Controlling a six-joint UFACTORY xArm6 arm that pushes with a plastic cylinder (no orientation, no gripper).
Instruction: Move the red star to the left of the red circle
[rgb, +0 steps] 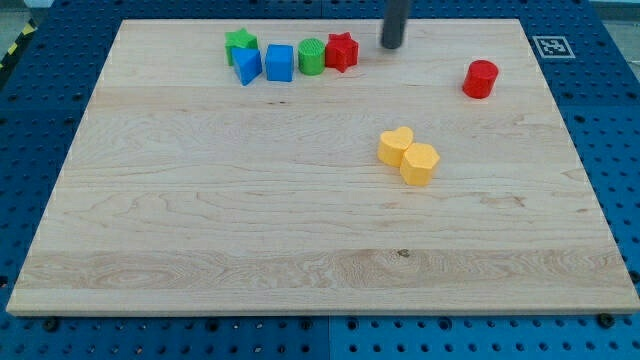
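The red star (342, 51) lies near the view's top, at the right end of a row of blocks, touching a green circle (312, 56). The red circle (480, 78) stands alone toward the view's right, well apart from the star. My tip (391, 45) is a dark rod coming down from the view's top edge. It stands just to the right of the red star, with a small gap between them, and to the left of the red circle.
Left of the green circle in the row are a blue cube (279, 62), a blue block (247, 66) and a green star (240, 42). A yellow heart and a yellow hexagon touch near the wooden board's (200, 220) middle.
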